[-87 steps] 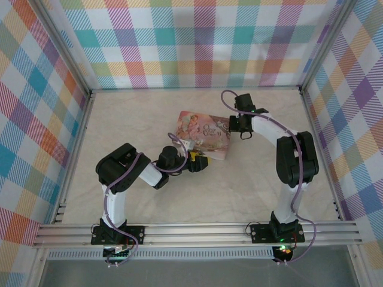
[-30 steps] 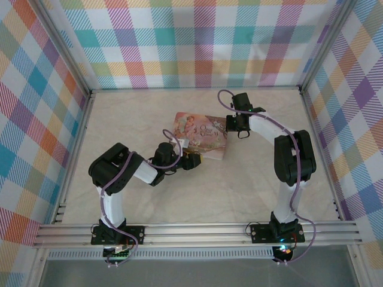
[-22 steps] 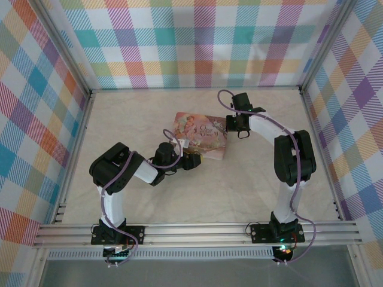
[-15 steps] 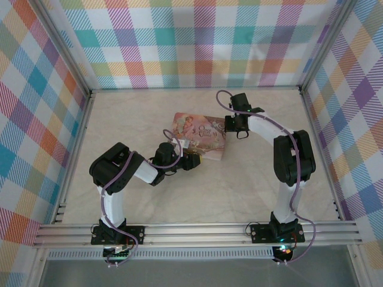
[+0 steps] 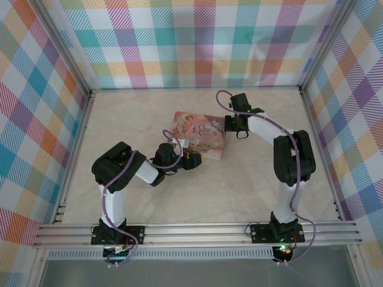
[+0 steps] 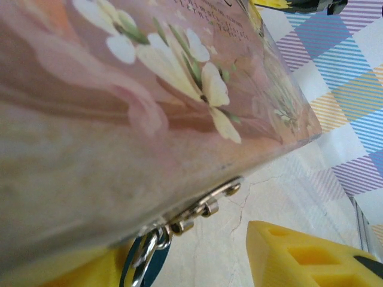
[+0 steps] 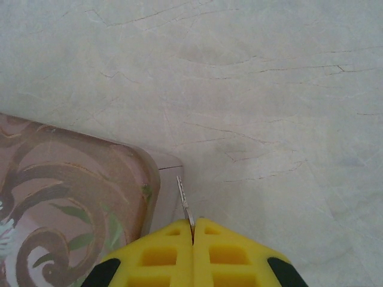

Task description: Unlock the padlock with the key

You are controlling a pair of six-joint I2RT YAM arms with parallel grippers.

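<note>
Small blue-and-silver padlock (image 6: 143, 266) hangs from hasp (image 6: 206, 202) on pink illustrated tin box (image 6: 119, 119). My left end effector (image 6: 185, 258) straddles it, jaws apart. My right end effector (image 7: 192, 230) pinches thin dark metal key (image 7: 184, 203) beside tin corner, above marbled counter (image 7: 269, 89).

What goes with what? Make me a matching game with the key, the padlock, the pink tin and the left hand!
Things:
1. key
2. padlock
3. pink tin
4. left hand

Matches:
A. lying on the table, flowers painted on it
B. yellow fingers apart, around the padlock
C. pinched in the right hand
D. blue and silver, at the tin's latch

Pairs: 1-C, 2-D, 3-A, 4-B
</note>
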